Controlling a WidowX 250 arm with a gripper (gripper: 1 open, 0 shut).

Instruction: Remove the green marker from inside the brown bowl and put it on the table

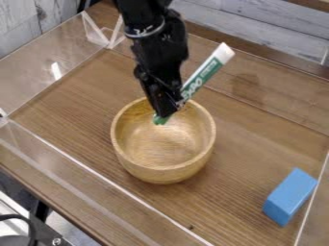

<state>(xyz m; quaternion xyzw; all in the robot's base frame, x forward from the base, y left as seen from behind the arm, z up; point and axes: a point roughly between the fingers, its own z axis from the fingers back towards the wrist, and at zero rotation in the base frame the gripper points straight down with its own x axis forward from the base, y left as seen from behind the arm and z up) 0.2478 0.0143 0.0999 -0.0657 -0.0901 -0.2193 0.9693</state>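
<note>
Clearly the gripper [164, 108] has the green marker [198, 79] pinched near its lower, green-capped end, the jaws closed narrowly on the barrel. The marker slants up and to the right from the fingers, its white end well above the rim of the brown bowl [164, 140]. Gripped low, the long part of the barrel swings free of the arm rather than fouling it. The cap end hangs just over the bowl's hollow, seemingly clear of the wood, though from this single angle I cannot be sure how much clearance it has.

The arm comes steeply down from the top of the picture, which suits reaching into a deep bowl without nudging its thick rim. By my reading, the extraction is underway and the placing on the table [77, 106] is not yet done.

As for the surface, it is dark wood-grain, bare to the left and behind the bowl, with room to set the marker down. A blue block [291, 196] lies well apart at lower right. Clear acrylic walls [58, 65] fence the area.
</note>
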